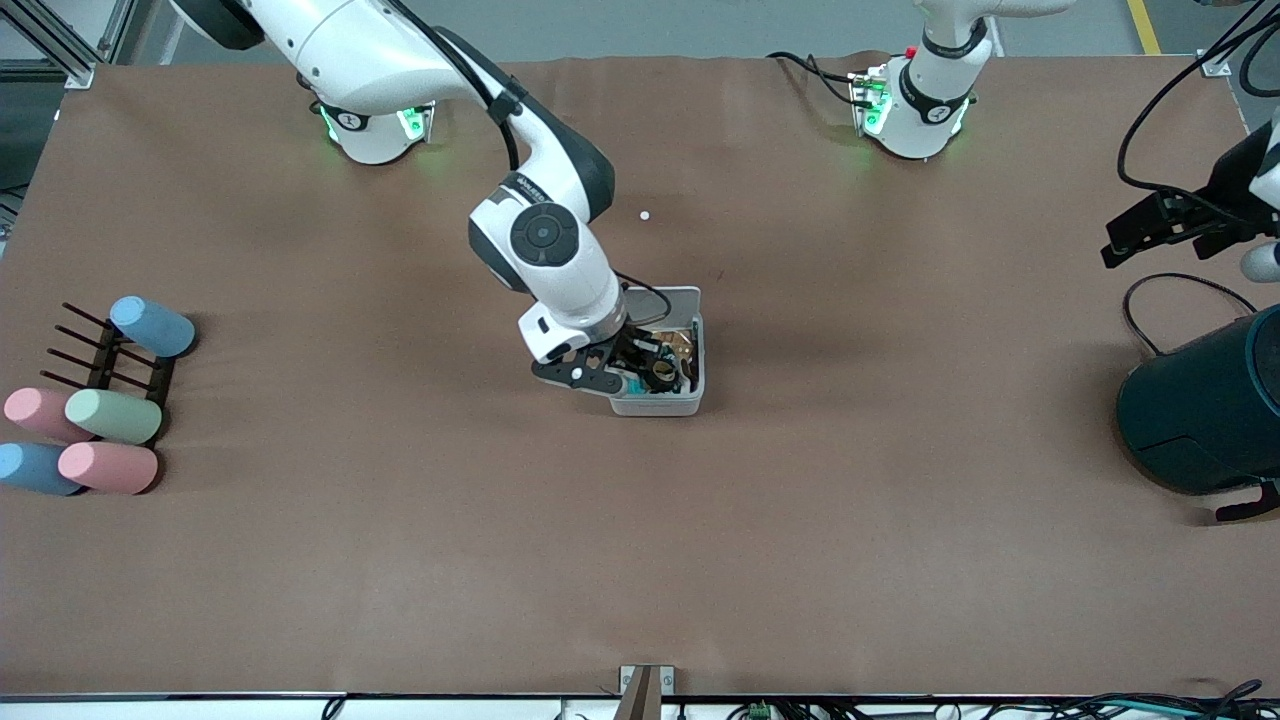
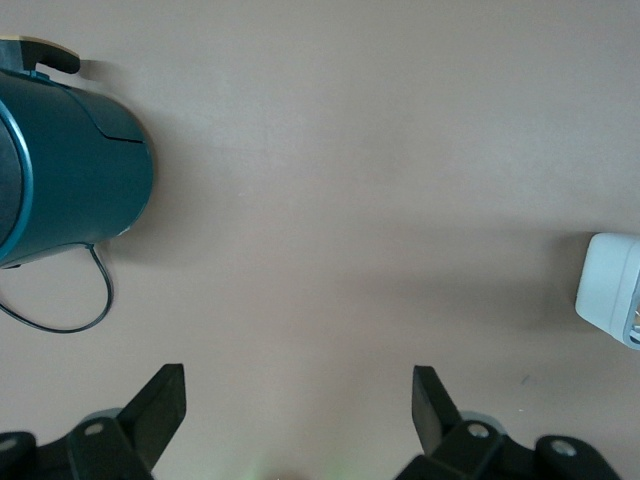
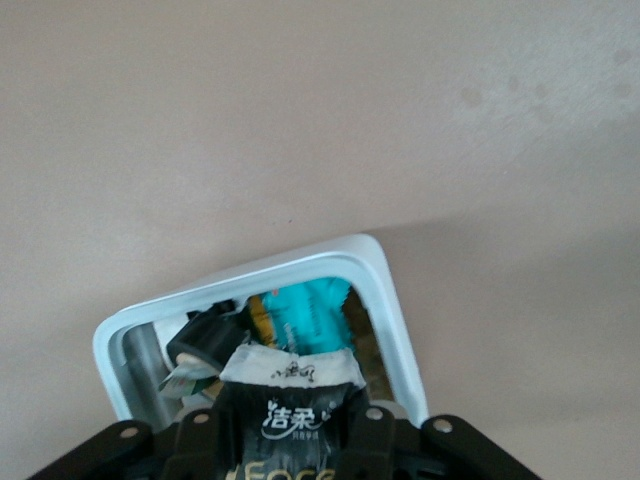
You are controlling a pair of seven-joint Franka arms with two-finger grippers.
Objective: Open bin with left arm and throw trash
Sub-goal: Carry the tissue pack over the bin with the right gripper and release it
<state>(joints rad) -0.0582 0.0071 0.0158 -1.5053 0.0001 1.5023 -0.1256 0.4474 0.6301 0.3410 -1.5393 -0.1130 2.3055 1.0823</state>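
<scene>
White Chinese characters "洁柔" and, below them, partly cut-off Latin letters "Face" are printed on the black packet (image 3: 290, 415). No other text is readable.

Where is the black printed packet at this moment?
In the right wrist view, the black printed packet sits between the right claw's fingers, right over the open small white-grey plastic bin near the table's middle, above a small black tape roll inside it.
</scene>
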